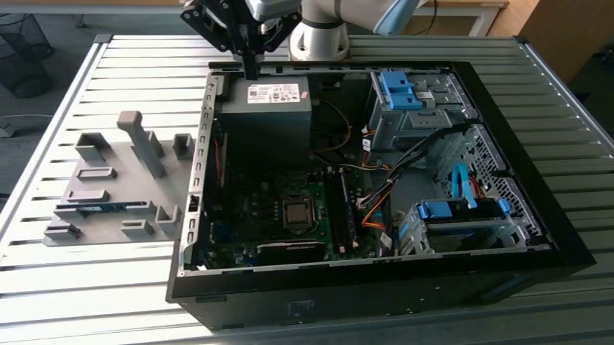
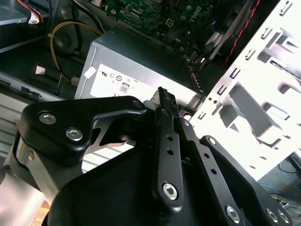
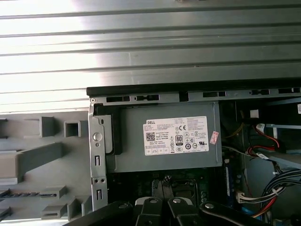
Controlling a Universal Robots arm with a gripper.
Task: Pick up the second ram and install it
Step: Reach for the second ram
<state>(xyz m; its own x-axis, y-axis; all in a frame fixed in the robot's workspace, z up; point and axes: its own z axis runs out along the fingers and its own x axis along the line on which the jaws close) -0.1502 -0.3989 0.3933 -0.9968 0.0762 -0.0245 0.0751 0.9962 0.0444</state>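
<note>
hand (image 1: 251,74): fingers pressed together, gripping nothing, above the rear edge of the power supply (image 1: 264,118) in the open computer case (image 1: 537,244). second ram (image 1: 96,208): blue-green stick, partly hidden in the grey holder (image 1: 115,176) on the bench (image 1: 96,287), at the exterior view's left, well apart from the hand. power supply label (image 3: 175,135): white, barcode and marks.

You have a slatted metal table (image 1: 106,287) gleaming under bright light; at upper left a black wire wastebasket (image 1: 21,39) stands on grey floor (image 1: 72,25), at upper right wooden furniture (image 1: 561,32).
</note>
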